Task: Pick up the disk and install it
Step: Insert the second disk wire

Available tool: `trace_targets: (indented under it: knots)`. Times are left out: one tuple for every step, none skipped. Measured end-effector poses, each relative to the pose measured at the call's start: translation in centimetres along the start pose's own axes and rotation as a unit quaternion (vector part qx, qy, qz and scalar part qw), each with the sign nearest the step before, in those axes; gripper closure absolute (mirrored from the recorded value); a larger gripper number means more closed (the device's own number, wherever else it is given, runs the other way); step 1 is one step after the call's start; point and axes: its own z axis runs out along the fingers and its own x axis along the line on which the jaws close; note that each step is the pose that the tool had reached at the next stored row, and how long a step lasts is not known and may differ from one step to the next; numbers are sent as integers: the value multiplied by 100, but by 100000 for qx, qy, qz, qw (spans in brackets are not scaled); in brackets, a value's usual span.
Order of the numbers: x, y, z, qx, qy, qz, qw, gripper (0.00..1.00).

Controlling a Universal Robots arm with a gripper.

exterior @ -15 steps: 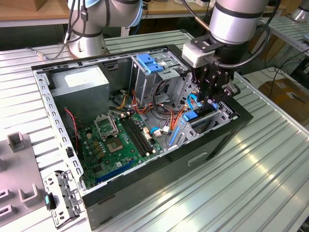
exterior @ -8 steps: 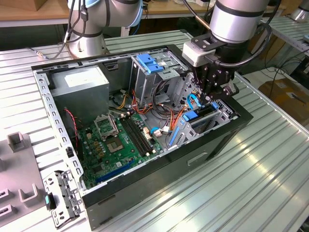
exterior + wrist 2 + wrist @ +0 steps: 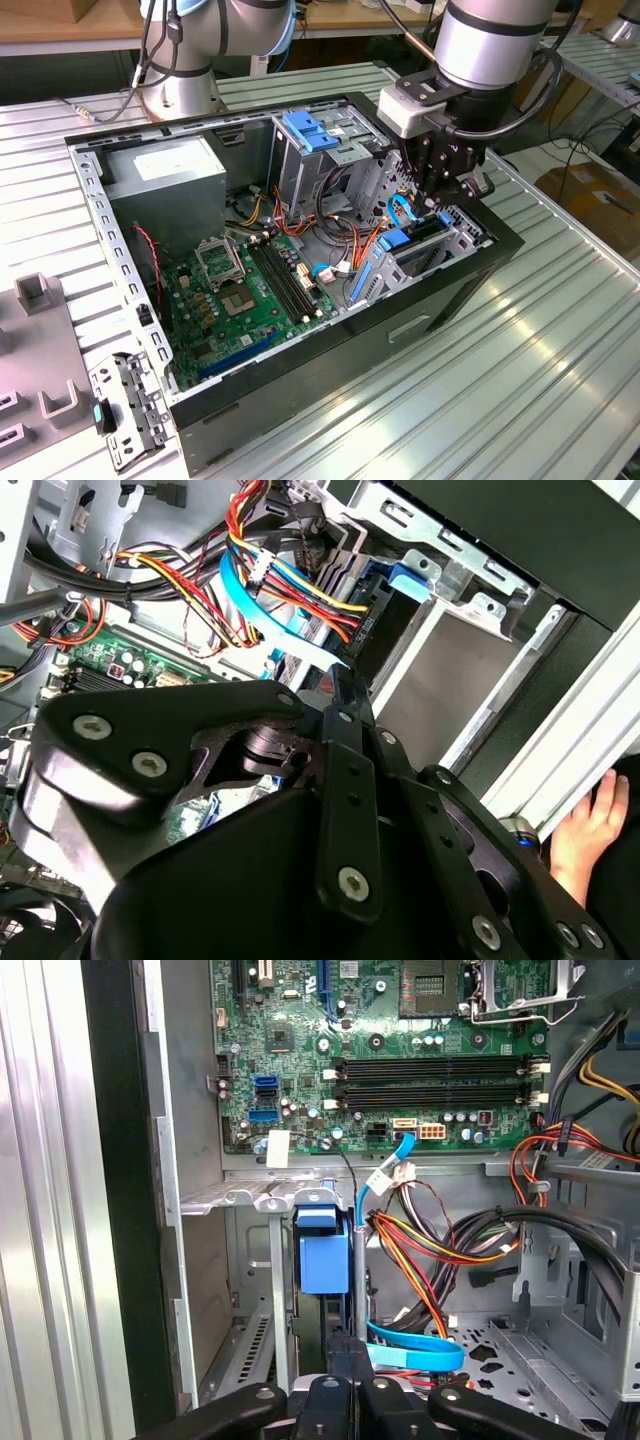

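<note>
The disk (image 3: 415, 243) stands on edge in the drive bay at the exterior view's right end of the open computer case (image 3: 330, 395). Its blue side rail and tab (image 3: 325, 1260) show in both wrist views, with its dark body (image 3: 385, 630) behind the tab. My gripper (image 3: 441, 200) hangs straight above the bay with its fingers drawn together and nothing between them. The fingertips (image 3: 340, 685) reach the disk's upper edge beside a blue flat cable (image 3: 250, 605). Whether they press on the disk I cannot tell.
Bundles of coloured wires (image 3: 430, 1245) and the flat cable run close to the bay. The green motherboard (image 3: 240, 295), a grey power supply (image 3: 165, 180) and a blue-topped cage (image 3: 310, 130) occupy the case. A person's hand (image 3: 590, 830) rests outside the case wall.
</note>
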Motion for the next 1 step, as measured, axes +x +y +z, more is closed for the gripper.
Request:
trace_targets:
  knots:
    - [0,0,0,0,-12,3,100000,89]
